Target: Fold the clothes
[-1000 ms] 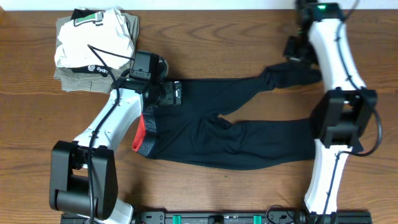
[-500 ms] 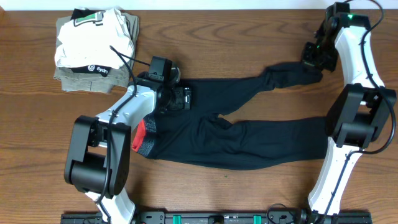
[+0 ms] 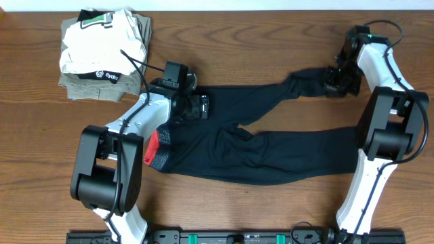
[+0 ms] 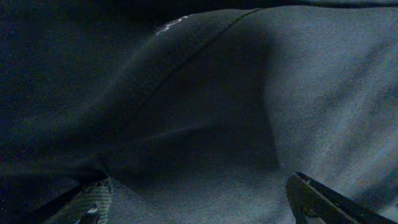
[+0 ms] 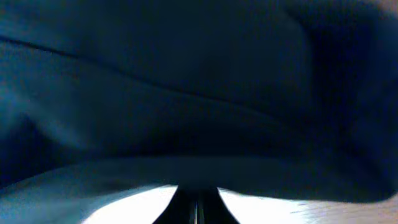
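Observation:
The black pants (image 3: 271,159) lie spread flat on the wooden table, legs pointing right, the upper leg bent. The grey waistband (image 3: 160,160) with its red lining is at the left. My left gripper (image 3: 196,106) is open and rests on the pants' top edge near the waist. In the left wrist view its fingers (image 4: 199,202) stand wide apart with black cloth (image 4: 249,93) between them. My right gripper (image 3: 333,78) is at the end of the upper leg. In the right wrist view its fingers (image 5: 196,199) are shut, tips at the edge of the dark cloth (image 5: 186,93).
A stack of folded garments (image 3: 102,51), white on olive, sits at the back left. The table's far edge (image 3: 237,9) runs close behind the stack and my right arm. Both arm bases stand at the front edge.
My right gripper has come down onto the end of the upper leg. My left gripper has shifted slightly right on the waist. The pants have not visibly moved.

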You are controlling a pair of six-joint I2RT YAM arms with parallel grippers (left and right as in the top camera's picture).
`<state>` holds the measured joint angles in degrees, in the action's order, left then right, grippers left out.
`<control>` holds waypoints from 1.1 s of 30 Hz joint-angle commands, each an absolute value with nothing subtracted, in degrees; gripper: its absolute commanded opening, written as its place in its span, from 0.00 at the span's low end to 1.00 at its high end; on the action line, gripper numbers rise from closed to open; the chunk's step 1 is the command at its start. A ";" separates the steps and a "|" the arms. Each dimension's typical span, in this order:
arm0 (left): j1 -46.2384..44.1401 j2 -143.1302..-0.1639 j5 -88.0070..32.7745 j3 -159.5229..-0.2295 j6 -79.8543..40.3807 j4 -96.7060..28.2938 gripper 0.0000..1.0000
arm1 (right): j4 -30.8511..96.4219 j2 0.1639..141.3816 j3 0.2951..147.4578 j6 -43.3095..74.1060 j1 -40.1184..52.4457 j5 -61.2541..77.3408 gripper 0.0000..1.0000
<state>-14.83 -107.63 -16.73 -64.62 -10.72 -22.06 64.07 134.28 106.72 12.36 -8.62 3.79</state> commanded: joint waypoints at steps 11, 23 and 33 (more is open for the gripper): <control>-14.81 -108.36 -12.36 -64.18 -11.38 -21.85 0.91 | 63.00 134.82 104.95 14.98 -15.11 -7.33 0.01; -14.81 -108.36 -12.40 -64.18 -11.38 -21.98 0.91 | 61.41 134.56 110.04 14.06 -15.31 9.98 0.01; -14.81 -108.36 -12.38 -64.18 -11.40 -21.96 0.91 | 65.60 134.56 119.00 14.11 -15.31 16.12 0.01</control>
